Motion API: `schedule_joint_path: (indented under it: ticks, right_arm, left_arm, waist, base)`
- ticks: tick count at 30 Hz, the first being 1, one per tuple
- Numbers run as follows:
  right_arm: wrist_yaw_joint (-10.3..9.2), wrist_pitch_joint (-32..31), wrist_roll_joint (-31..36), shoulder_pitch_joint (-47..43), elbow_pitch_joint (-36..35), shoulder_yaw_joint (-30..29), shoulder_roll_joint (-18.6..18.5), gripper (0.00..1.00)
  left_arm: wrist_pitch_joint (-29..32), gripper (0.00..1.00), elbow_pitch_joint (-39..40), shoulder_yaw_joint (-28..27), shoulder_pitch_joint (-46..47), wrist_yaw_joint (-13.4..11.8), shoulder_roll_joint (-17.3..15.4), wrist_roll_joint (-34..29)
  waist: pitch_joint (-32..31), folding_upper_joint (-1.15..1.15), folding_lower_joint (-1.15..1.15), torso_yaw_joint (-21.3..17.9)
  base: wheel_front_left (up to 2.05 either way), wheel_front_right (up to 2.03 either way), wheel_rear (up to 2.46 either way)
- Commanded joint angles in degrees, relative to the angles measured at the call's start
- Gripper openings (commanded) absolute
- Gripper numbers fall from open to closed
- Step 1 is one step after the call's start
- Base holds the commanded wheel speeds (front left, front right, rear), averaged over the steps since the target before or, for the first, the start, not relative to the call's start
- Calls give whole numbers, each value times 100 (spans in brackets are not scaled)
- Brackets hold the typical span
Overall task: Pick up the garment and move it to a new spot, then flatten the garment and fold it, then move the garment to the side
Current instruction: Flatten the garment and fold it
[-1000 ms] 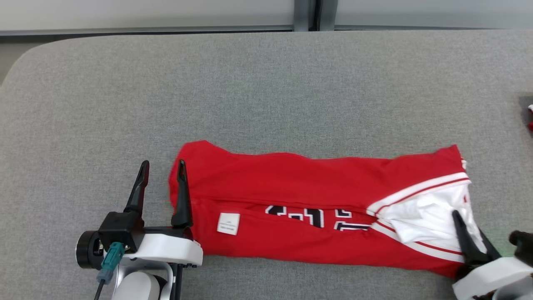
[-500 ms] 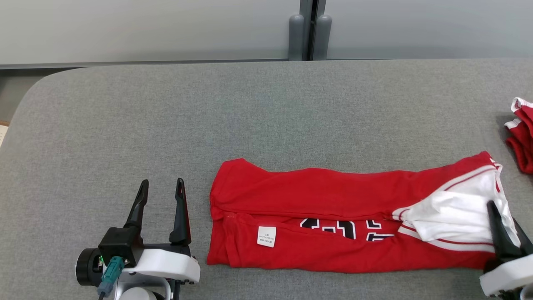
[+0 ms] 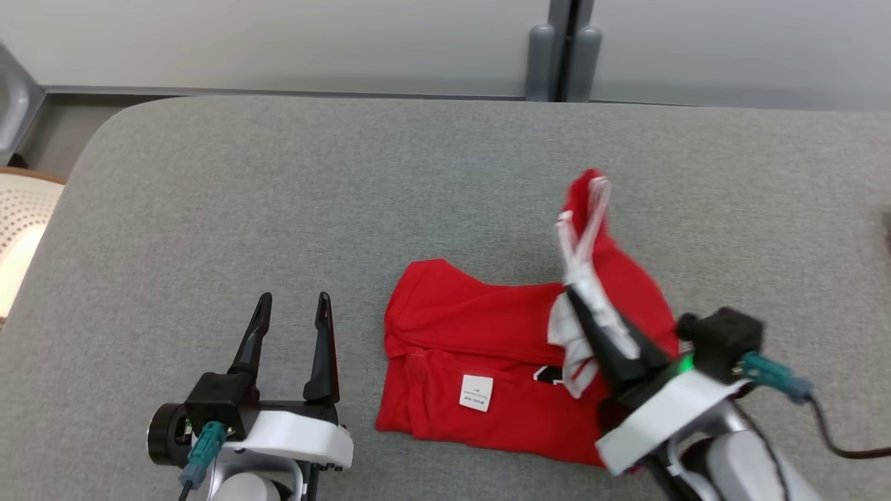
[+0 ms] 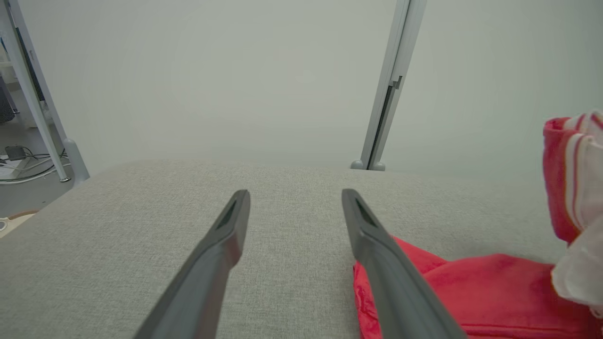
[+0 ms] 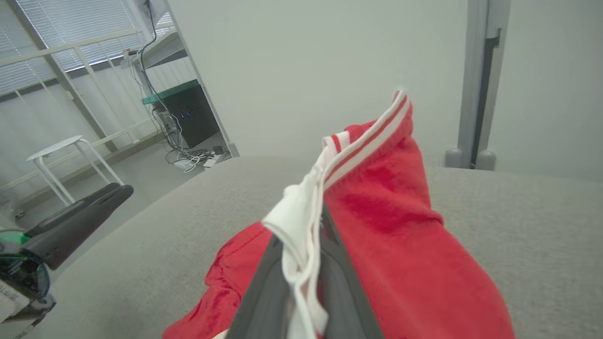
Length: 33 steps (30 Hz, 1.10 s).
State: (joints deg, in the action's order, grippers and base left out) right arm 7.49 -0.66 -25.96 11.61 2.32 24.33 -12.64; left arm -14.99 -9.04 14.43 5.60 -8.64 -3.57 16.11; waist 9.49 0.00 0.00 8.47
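Right jaws: closed tight on the garment (image 3: 452,313) at its white-trimmed end (image 3: 588,209), holding that end raised at centre right of the head view, above the flat red part.
Left jaws: wide apart, gripping nothing, at lower left, near the garment's edge.
Garment: red jersey at lower centre of the counter (image 3: 278,195); 1 part lies flat with its white label (image 3: 477,392) up.
Why: probably a fold, carrying the raised end across; the open pair sits clear of where cloth would land.
Surface: grey woven covering, rounded corner at upper left.
Room: pale wall (image 3: 278,42), grey post (image 3: 565,56) at top, white stool (image 5: 56,146).
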Motion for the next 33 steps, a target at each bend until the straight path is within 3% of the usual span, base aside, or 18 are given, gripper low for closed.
schedule_joint_path:
  ticks: [1,8,15,16,17,18,22,27,30,33]
  right_arm:
    - [0,-73,-69,116,106,232,107,0]
    - [0,106,-239,514,1045,947,631,0]
    - [0,448,-499,1068,2110,1411,857,0]
    - [0,521,-571,1140,2226,1460,875,18]
    - [0,560,-576,1224,2338,1516,883,46]
    - [0,636,-616,1304,2407,1604,897,100]
    - [0,935,-686,1507,2401,1891,893,100]
    - [0,1427,-750,1689,2014,2069,602,100]
    - [0,1556,-707,1623,1668,1737,321,100]
    - [0,1589,-506,1266,1269,872,-50,100]
  left_arm:
    - [-26,100,3,15,117,9,-12,18]
    - [-26,100,-10,102,248,25,34,42]
    - [-26,100,-44,223,349,-8,52,86]
    - [-26,100,-48,233,350,-15,54,88]
    - [-26,100,-47,243,349,-24,56,92]
    - [-26,100,-45,250,352,-37,55,102]
    - [-26,100,-15,256,375,-81,57,125]
    - [-26,100,7,258,427,-125,55,98]
    - [-26,100,18,227,435,-152,55,51]
    - [-26,100,5,150,437,-131,55,-15]
  waist:
    - [75,0,0,145]
    - [248,0,0,443]
    - [388,0,0,581]
    - [402,0,0,588]
    - [416,0,0,592]
    - [431,0,0,591]
    - [465,0,0,536]
    - [493,0,0,392]
    - [500,0,0,285]
    - [493,0,0,126]
  base:
    - [0,0,0]
    - [0,0,0]
    - [0,0,0]
    - [0,0,0]
    - [0,0,0]
    - [0,0,0]
    - [0,0,0]
    - [0,0,0]
    - [0,0,0]
    - [0,0,0]
